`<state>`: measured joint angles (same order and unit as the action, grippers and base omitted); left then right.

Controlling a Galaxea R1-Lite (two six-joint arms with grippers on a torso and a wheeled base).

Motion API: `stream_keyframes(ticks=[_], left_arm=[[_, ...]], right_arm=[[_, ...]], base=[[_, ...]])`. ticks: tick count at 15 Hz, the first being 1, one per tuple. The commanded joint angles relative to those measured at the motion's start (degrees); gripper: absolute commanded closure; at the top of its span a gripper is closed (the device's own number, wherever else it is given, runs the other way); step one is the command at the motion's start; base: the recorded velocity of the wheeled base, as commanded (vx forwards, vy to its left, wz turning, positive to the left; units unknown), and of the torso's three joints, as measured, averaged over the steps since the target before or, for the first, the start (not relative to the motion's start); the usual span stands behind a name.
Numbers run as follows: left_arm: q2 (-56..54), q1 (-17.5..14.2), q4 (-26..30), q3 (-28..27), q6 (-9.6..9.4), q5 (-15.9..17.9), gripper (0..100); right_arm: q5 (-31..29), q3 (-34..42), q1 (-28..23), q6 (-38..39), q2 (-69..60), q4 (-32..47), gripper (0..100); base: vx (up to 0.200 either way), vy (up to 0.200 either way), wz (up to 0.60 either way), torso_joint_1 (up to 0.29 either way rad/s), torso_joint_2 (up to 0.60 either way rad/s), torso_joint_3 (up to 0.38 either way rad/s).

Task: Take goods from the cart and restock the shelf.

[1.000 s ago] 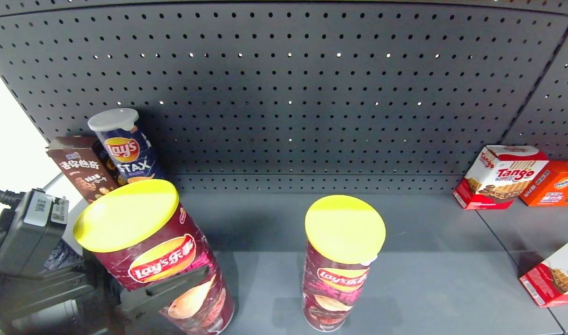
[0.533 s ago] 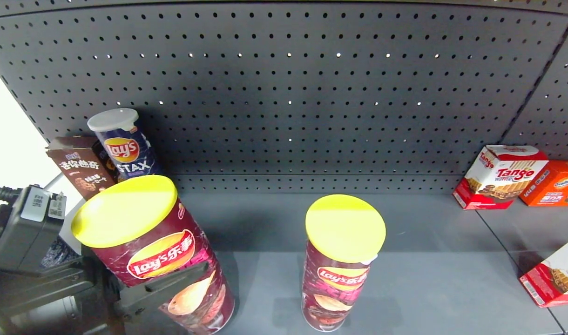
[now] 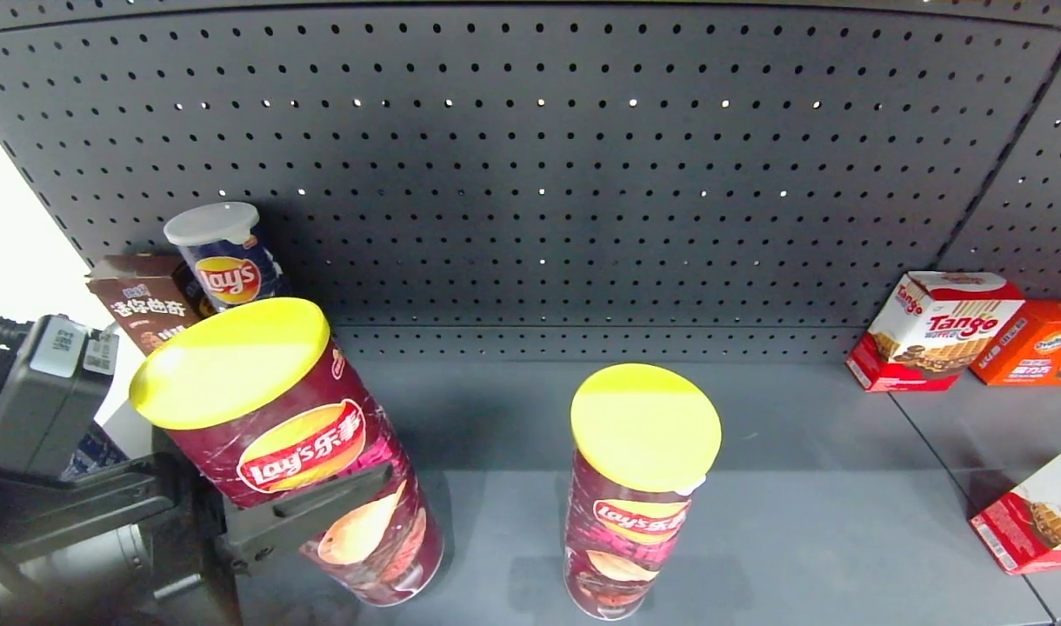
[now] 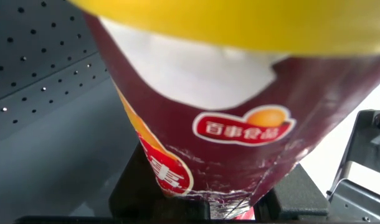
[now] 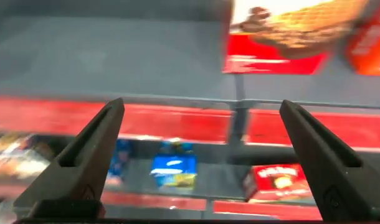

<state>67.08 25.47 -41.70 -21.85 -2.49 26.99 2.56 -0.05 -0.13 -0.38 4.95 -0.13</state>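
One can (image 3: 639, 487) stands on the shelf (image 3: 809, 522); the left gripper (image 3: 304, 517) pinches a tilted second can (image 3: 270, 417), not yet set down; the right gripper (image 5: 201, 106) is spread, empty.

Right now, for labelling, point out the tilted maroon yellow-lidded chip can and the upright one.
Tilted maroon yellow-lidded chip can (image 3: 303, 456): head view, front label.
Upright maroon yellow-lidded chip can (image 3: 645, 426): head view, lid centre.

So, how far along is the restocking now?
Done: one yellow-lidded chip can stands upright on the shelf. In hand: the left end effector grips a second can, tilted, near the shelf's left end. Left: stand it upright and release it.
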Motion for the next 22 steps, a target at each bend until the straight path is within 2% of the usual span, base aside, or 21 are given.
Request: stream_keyframes(ticks=[1,3,5,8,9,10,11,13,14,16,18,22], left_arm=[[1.5,0.1,0.0,-1.5,0.29,0.0,100],[3.0,0.3,0.0,-4.3,0.29,-0.1,100],[3.6,0.2,0.0,-4.8,0.20,-0.3,100],[6.7,2.7,0.7,-9.4,-0.15,-0.3,100],[7.6,2.8,2.2,-10.8,-0.15,-0.3,100],[8.5,2.8,6.6,-13.0,-1.29,-0.4,100],[9.5,2.7,9.2,-14.5,-1.56,-0.6,100],[11.4,3.1,10.2,-16.6,-1.64,-1.0,100],[13.4,4.7,10.2,-19.2,-1.56,-2.7,100],[15.3,4.5,11.0,-22.3,-1.12,-2.6,100],[16.7,4.6,13.1,-24.2,-1.56,-2.7,100],[21.8,4.4,13.8,-28.5,-4.28,-2.6,100]], right_arm=[[-0.2,0.0,0.1,0.1,-4.9,0.0,0],[-0.4,0.0,0.0,0.1,-4.9,0.0,0],[-0.4,0.0,0.0,0.1,-4.9,0.0,0],[-0.4,0.0,0.0,0.1,-4.9,0.0,0],[-0.5,0.0,0.0,0.1,-4.9,0.0,0],[-0.4,0.0,0.0,0.1,-4.9,0.0,0],[-0.4,0.0,0.0,0.1,-4.9,0.0,0],[-0.4,0.0,0.0,0.1,-4.9,0.0,0],[-0.4,0.0,0.0,0.1,-4.9,0.0,0],[-0.5,0.0,0.0,0.1,-4.9,0.0,0],[-0.4,0.0,0.0,0.1,-4.9,0.0,0],[-0.5,0.0,0.0,0.1,-4.9,0.0,0]], base=[[0.000,0.000,0.00,0.000,0.00,0.000],[0.000,0.000,0.00,0.000,0.00,0.000],[0.000,0.000,0.00,0.000,0.00,0.000],[0.000,0.000,0.00,0.000,0.00,0.000],[0.000,0.000,0.00,0.000,0.00,0.000],[0.000,0.000,0.00,0.000,0.00,0.000],[0.000,0.000,0.00,0.000,0.00,0.000],[0.000,0.000,0.00,0.000,0.00,0.000],[0.000,0.000,0.00,0.000,0.00,0.000],[0.000,0.000,0.00,0.000,0.00,0.000],[0.000,0.000,0.00,0.000,0.00,0.000],[0.000,0.000,0.00,0.000,0.00,0.000]])
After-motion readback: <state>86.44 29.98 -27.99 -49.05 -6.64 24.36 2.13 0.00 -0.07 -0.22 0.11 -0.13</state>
